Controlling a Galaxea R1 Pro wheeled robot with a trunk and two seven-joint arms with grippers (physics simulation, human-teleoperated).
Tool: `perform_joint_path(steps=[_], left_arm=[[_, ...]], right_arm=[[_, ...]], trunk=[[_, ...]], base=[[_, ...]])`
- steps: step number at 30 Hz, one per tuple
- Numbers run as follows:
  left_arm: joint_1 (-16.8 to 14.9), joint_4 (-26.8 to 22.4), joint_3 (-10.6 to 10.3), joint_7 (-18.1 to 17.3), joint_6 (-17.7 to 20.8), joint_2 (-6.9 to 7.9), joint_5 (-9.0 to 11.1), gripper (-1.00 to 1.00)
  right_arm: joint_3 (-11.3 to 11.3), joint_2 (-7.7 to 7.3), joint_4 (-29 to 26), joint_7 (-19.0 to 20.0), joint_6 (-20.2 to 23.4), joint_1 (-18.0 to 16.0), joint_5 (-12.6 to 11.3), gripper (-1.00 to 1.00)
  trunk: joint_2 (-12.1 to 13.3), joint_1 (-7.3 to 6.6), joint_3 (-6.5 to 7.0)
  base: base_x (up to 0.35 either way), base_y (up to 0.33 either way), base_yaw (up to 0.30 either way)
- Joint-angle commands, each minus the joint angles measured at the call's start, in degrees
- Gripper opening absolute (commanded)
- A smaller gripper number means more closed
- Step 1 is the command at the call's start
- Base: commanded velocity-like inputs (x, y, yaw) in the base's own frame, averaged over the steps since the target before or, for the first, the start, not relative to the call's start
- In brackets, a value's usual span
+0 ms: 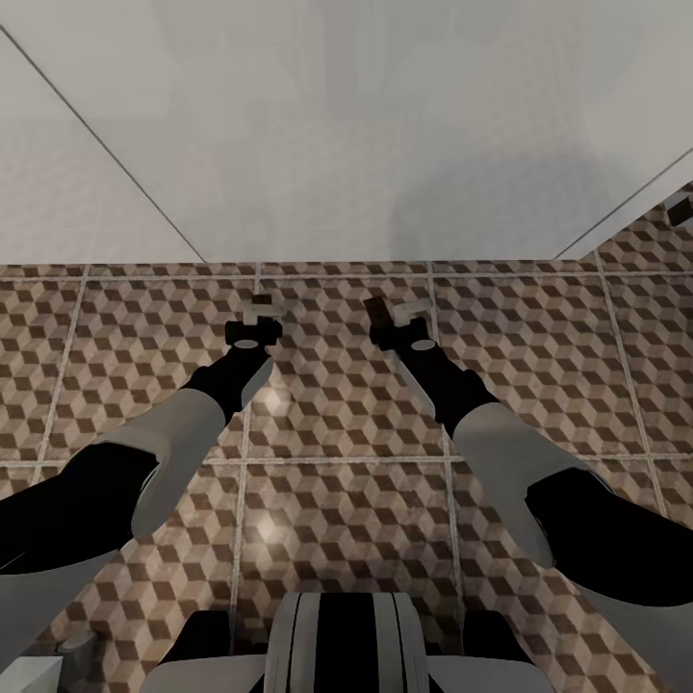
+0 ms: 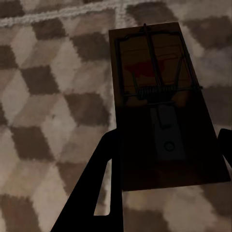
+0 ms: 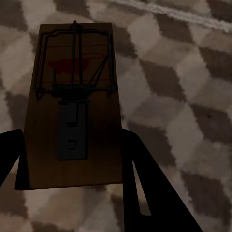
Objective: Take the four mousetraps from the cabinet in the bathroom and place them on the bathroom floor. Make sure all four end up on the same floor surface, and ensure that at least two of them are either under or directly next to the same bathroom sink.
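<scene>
Claws first: left claw (image 1: 258, 310) and right claw (image 1: 393, 313) both reach forward over the bathroom floor (image 1: 337, 500), side by side and apart, each near the floor's far edge where the tiles meet a pale white surface (image 1: 289, 125).

Bathroom floor: large square tiles in a brown, beige and white cube print with pale grout lines. It carries nothing else legible in the head view except a pale box-like thing and a grey rounded object at the lower left corner, and a small dark item at the far right edge, too small to identify.

Arms: both run from the lower corners of the head view toward the middle, grey upper sections and black forearms.

Left claw, wrist view: clenched on a mousetrap (image 2: 159, 106), one dark finger (image 2: 104, 183) pressed against one long side of the board and a second finger edge just visible at the opposite side. The board is dark-brown wood with a thin wire bar, a coil spring, a grey metal plate and a red patch. The cube-pattern tiles show behind it; contact between board and tiles cannot be judged.

Right claw, wrist view: clenched on a second mousetrap (image 3: 75, 106), with fingers (image 3: 137, 183) against both long sides. Same build; contact with the floor cannot be judged.
</scene>
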Motion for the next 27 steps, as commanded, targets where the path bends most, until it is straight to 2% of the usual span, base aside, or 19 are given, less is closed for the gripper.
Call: perform_joint_path(steps=[1,6,15,21,27], left_arm=[[0.0,-0.1,-0.5,0.4,0.3,0.04,0.4,-1.0],[0.0,0.0,-0.5,0.4,0.3,0.05,0.4,-1.0],[0.0,0.0,-0.6,0.4,-0.1,-0.03,0.4,-1.0],[0.0,0.3,-0.7,0.4,-2.7,-0.03,0.4,-1.0],[0.0,0.3,-0.7,0.4,-3.1,-0.03,0.4,-1.0]], right_arm=[[0.5,-0.06,-0.1,-0.6,0.3,0.0,-0.5,-1.0],[0.5,-0.06,-0.1,-0.6,0.2,0.0,-0.4,-1.0],[0.5,-0.21,0.0,-0.6,0.2,0.0,-0.4,-1.0],[0.5,-0.79,0.0,-0.5,0.0,0.0,-0.4,-1.0],[0.5,-0.88,1.5,-0.5,-1.7,0.0,-0.5,-1.0]], trunk=[[0.0,-0.01,-0.03],[0.0,-0.01,-0.03],[0.0,-0.01,-0.03],[0.0,-0.01,-0.03],[0.0,-0.01,-0.03]], base=[[0.0,0.0,0.0],[0.061,0.0,0.0],[0.203,0.0,0.0],[0.044,0.0,0.0],[0.005,0.0,0.0]])
